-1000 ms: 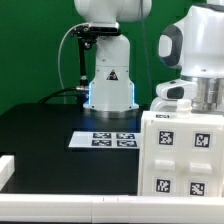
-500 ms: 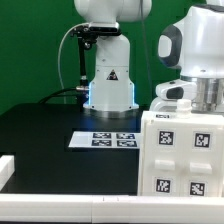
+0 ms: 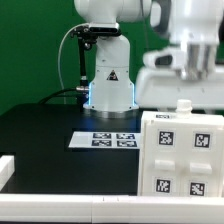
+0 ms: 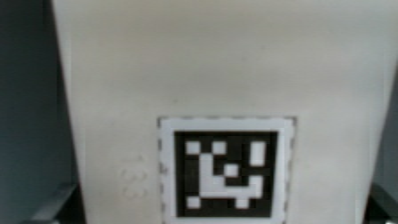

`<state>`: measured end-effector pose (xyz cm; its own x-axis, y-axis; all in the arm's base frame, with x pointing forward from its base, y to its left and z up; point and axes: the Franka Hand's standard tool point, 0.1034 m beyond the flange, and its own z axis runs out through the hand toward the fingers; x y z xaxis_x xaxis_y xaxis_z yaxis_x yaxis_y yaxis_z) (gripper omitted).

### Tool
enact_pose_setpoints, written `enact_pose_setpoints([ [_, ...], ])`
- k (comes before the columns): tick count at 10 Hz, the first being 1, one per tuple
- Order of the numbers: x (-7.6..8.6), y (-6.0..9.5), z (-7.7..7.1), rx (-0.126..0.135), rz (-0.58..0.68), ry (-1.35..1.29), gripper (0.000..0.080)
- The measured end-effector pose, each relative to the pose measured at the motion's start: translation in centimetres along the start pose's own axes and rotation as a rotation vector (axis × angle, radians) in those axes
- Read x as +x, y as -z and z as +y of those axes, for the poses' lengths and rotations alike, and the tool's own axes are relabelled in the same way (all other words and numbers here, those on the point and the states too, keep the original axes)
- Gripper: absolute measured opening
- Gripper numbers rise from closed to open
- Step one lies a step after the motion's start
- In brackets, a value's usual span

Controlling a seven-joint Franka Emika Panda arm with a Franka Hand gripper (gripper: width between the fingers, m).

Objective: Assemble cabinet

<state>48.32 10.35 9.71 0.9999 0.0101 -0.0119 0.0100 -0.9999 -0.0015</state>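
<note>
- One cabinet [image 3: 180, 152] stands on the black table [image 3: 45, 125] at the exterior view's right, near the front edge; its facing side shows four square tags, two above and two below.
- One small white nub [image 3: 183, 106] sticks up from the cabinet's top edge.
- One arm [image 3: 185, 60] hangs blurred above the cabinet. The gripper itself cannot be made out there, so whether its jaws are apart or together cannot be told.
- The wrist view is filled by one white panel [image 4: 214, 70] carrying one tag [image 4: 222, 168].
- One marker board [image 3: 103, 139] with four tags lies flat on the table just beside the cabinet, toward the exterior view's left.
- One white pedestal [image 3: 110, 75] with a blue glow at its foot stands behind the board.
- One white bar [image 3: 8, 168] lies at the exterior view's left edge.
</note>
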Motion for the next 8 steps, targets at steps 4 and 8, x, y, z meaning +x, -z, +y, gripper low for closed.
enact_pose_setpoints([
  [4,1.7,2.6,0.6,0.010,0.003,-0.019,0.0560],
  [8,3.0,6.9,1.3,-0.009,-0.024,0.014,0.0560],
])
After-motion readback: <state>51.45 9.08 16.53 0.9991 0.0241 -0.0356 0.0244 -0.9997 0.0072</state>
